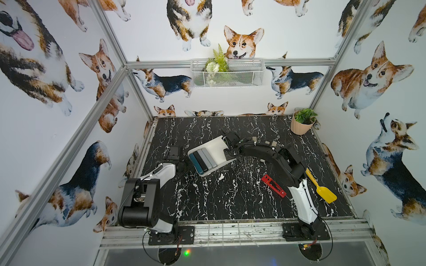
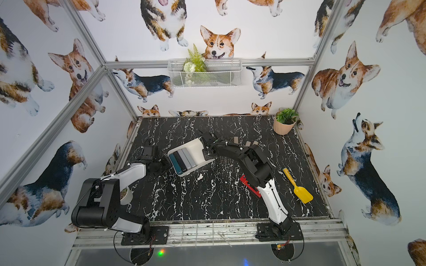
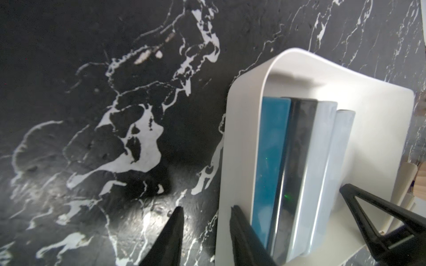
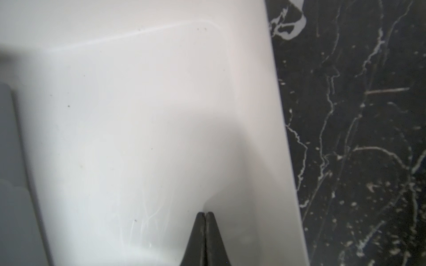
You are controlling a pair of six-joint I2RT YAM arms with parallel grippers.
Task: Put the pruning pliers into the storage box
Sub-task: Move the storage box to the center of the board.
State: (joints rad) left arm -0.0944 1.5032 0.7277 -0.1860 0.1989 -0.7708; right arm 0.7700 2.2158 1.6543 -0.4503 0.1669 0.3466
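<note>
The white storage box (image 1: 219, 147) (image 2: 196, 147) lies mid-table with a teal (image 1: 195, 163), a black (image 1: 200, 162) and two grey (image 1: 207, 159) bars side by side at its left end. Red pruning pliers lie on the table by the right arm. Beige blocks (image 1: 267, 142) show behind that arm. My left gripper (image 3: 206, 209) stands open at the box's left wall (image 3: 239, 138), one fingertip over the table, the other over the wall beside the teal bar (image 3: 272, 149). My right gripper (image 4: 205, 213) is shut and empty, tips on the box's bare floor (image 4: 138, 115) near its right wall.
A yellow shovel (image 1: 321, 187) lies right of the right arm. A potted plant (image 1: 303, 123) stands in the back right corner. A white wire basket (image 1: 227, 73) hangs on the back wall. A white cup (image 2: 126, 195) sits by the left arm.
</note>
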